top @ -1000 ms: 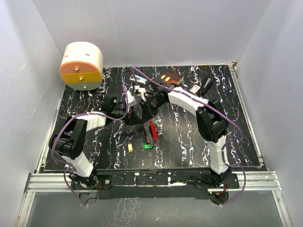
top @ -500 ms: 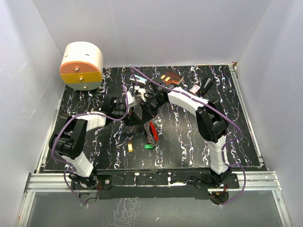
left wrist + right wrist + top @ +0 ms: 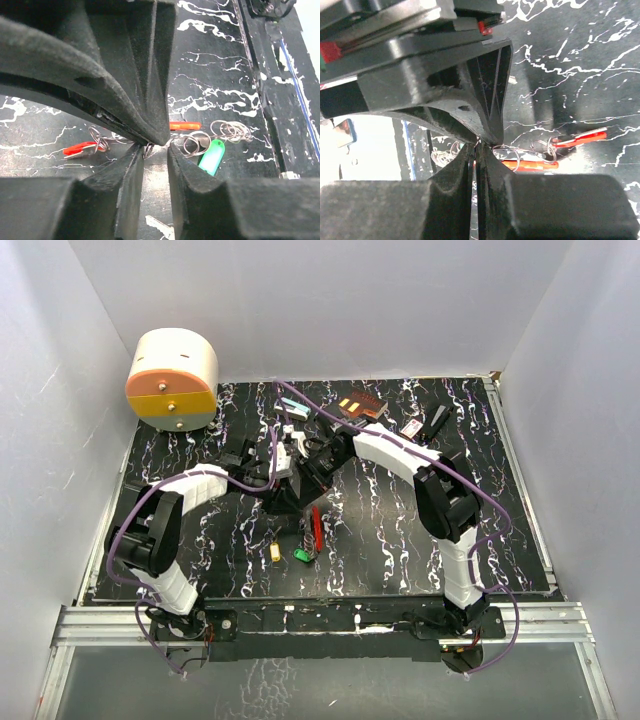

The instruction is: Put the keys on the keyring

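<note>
**Grippers meet tip to tip at the ring tangle**

Nearest the arm bases, the yellow key (image 3: 275,552) lies alone on the table (image 3: 400,540). The green key (image 3: 300,555) is just beside it on the right. The green key rests against a tangle of rings (image 3: 230,131). Two red keys (image 3: 80,148) lie with their heads at the same tangle, one on each side of the grippers in the left wrist view.

Just beyond, mid-table, the two grippers point mostly sideways at each other with their tips almost touching. The left gripper (image 3: 155,151) has its jaws a narrow gap apart and grips nothing that can be seen. A thin ring wire sits at the mouth of the gap. The right gripper (image 3: 478,148) has its jaws pressed together. A wire shows at their tips, but whether they pinch it cannot be told.

Farther back lie the teal box (image 3: 296,411), the red-white box (image 3: 412,428) and the book (image 3: 362,404). The drum (image 3: 172,380) stands at the far left corner.
</note>
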Robot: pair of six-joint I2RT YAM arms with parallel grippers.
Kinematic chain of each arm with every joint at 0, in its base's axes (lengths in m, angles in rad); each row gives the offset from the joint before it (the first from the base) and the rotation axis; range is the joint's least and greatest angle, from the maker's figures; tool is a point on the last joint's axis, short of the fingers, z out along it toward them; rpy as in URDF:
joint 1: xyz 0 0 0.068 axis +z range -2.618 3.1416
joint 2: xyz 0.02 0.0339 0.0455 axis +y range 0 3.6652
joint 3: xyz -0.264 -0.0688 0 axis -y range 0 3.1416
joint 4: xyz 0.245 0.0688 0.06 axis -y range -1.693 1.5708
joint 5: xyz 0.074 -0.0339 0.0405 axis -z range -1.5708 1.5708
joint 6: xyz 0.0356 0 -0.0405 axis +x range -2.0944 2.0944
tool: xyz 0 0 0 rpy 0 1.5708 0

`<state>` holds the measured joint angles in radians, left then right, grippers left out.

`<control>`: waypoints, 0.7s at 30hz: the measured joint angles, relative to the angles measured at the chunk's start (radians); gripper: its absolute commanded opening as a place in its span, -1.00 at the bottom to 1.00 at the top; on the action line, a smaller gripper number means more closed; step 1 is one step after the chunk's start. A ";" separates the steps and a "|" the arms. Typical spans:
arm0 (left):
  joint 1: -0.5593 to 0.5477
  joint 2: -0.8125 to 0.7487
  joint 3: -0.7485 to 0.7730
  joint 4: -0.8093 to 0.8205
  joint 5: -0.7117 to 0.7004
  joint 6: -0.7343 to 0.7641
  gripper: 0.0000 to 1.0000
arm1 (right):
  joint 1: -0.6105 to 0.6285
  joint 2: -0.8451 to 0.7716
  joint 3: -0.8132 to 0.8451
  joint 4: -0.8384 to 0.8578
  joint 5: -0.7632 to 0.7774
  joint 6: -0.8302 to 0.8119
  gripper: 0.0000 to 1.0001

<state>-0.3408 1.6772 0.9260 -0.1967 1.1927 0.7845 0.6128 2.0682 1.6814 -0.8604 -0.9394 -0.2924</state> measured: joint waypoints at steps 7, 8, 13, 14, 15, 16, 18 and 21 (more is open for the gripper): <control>-0.004 0.039 0.077 -0.232 0.022 0.227 -0.80 | 0.007 0.000 0.004 -0.053 -0.025 -0.024 -0.84; -0.005 0.048 0.087 -0.258 0.028 0.254 -0.80 | 0.008 0.000 0.007 -0.059 -0.025 -0.027 -0.85; -0.006 0.070 0.123 -0.363 0.049 0.362 -0.68 | 0.010 0.003 0.032 -0.101 -0.028 -0.045 -0.85; -0.006 0.070 0.127 -0.379 0.050 0.377 -0.67 | 0.010 0.003 0.035 -0.105 -0.029 -0.047 -0.84; -0.006 0.070 0.130 -0.391 0.052 0.389 -0.65 | 0.011 0.003 0.038 -0.109 -0.029 -0.047 -0.84; -0.006 0.070 0.132 -0.401 0.053 0.399 -0.63 | 0.011 0.003 0.040 -0.110 -0.029 -0.048 -0.85; -0.006 0.070 0.135 -0.417 0.056 0.414 -0.57 | 0.013 0.004 0.043 -0.114 -0.029 -0.048 -0.85; -0.007 0.073 0.138 -0.439 0.057 0.429 -0.51 | 0.016 0.009 0.047 -0.118 -0.029 -0.048 -0.85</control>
<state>-0.3477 1.7504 1.0637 -0.6353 1.2495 1.2133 0.6285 2.0773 1.7287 -0.9783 -0.9684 -0.3401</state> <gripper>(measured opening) 0.221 0.078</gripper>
